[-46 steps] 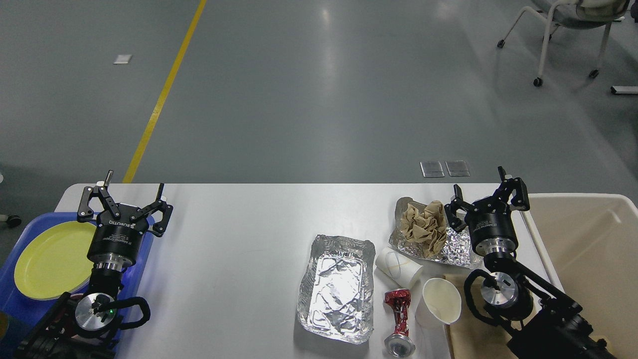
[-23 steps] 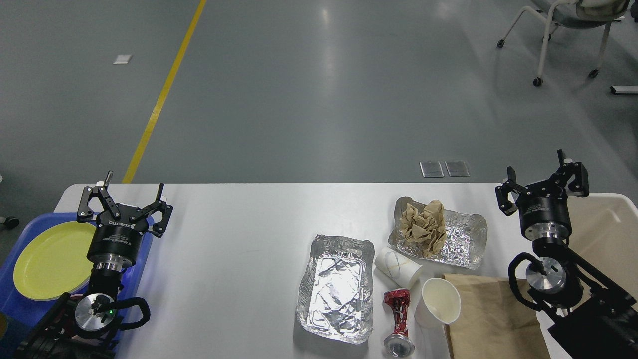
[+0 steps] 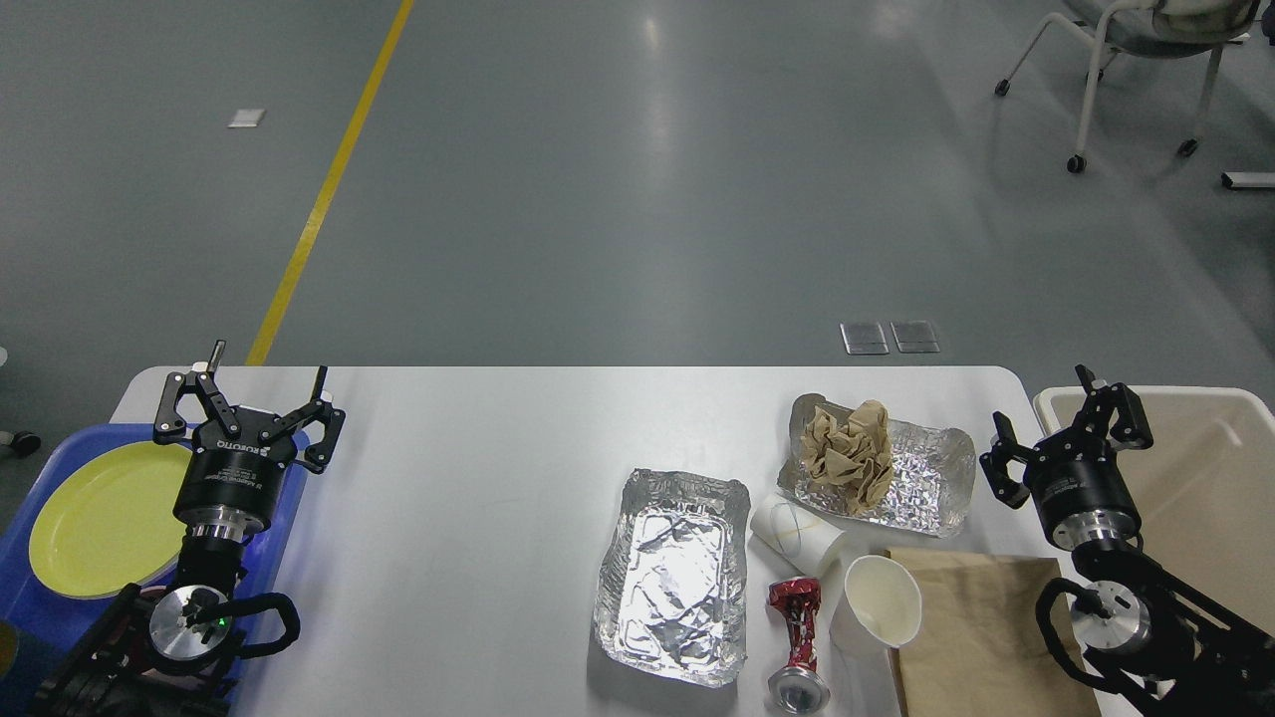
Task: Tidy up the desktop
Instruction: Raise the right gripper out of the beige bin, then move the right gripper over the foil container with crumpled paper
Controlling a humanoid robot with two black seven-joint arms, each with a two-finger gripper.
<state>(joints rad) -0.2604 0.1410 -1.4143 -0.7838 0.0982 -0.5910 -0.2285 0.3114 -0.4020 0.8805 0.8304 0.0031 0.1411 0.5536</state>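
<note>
Since the counter (image 3: 478,478) itself is a fixed, stiff slab that I judge far too heavy to lift, tidying it means taking hold of what lies on it, not of the top. It spans nearly the whole lower half of the view: broad, smooth, white, rounded at the corners, bare across its left and middle. The litter sits toward my right: an empty foil tray (image 3: 673,578), a second foil tray (image 3: 921,476) carrying crumpled brown paper (image 3: 849,454), a tipped paper cup (image 3: 797,533), another paper cup (image 3: 881,600), a crushed red can (image 3: 797,642) and a flat brown bag (image 3: 981,637). All look light and easily crushed; I would pinch the foil at a rim and the paper wad at its top. My right tool (image 3: 1068,436) hangs spread and empty near the cream bin (image 3: 1195,478); my left tool (image 3: 249,406) is spread, empty, beside the blue tray (image 3: 30,607) with its yellow plate (image 3: 100,518).
</note>
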